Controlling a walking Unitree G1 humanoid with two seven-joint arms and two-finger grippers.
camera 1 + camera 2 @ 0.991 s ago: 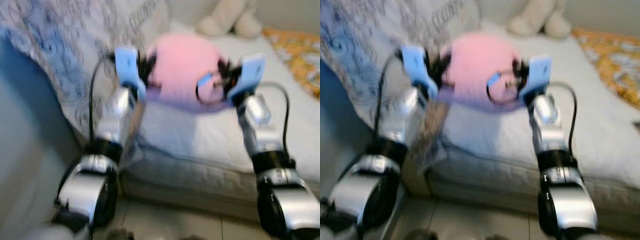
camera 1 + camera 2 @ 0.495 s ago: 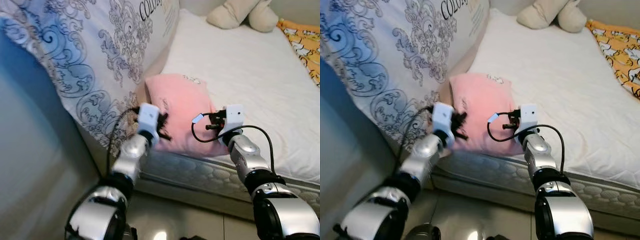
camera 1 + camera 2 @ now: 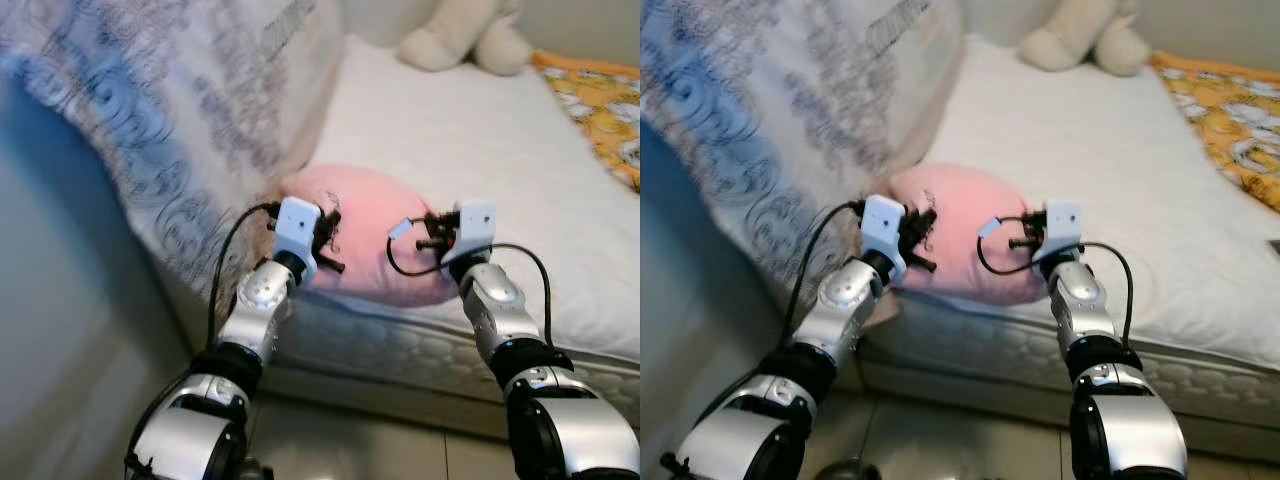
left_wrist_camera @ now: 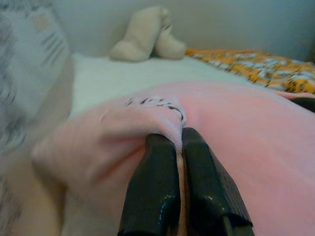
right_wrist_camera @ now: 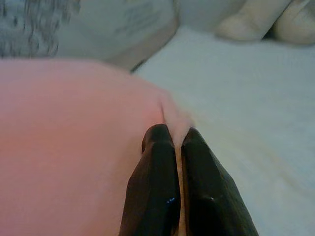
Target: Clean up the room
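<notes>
Pink pillow: while it is lying at the near edge of the bed, the pink pillow (image 3: pixel 375 235) is bulging up between the two grippers; it is sitting just beside the big patterned pillow (image 3: pixel 170 100).
Left gripper: the left gripper (image 4: pixel 178 142) is pinching a fold of the pink cloth at the pillow's left side; its fingers (image 4: pixel 153 187) are standing almost together, with only the thin cloth between them.
Right gripper: the right gripper (image 5: pixel 173 133) is gripping a small ridge of the pink cloth at the pillow's right side; its fingers (image 5: pixel 156 172) are pressing nearly closed on this ridge.
Arms: both silver arms are reaching forward from the bottom of the head views; black cables are looping near each wrist.
Bed: the white mattress (image 3: pixel 480 140) is stretching away from the robot; its quilted side is facing the robot.
Plush toy: a beige plush toy (image 3: pixel 465 40) is resting at the far end of the bed, well apart from the pink pillow.
Orange blanket: an orange patterned blanket (image 3: pixel 600 110) is covering the far right part of the bed.
</notes>
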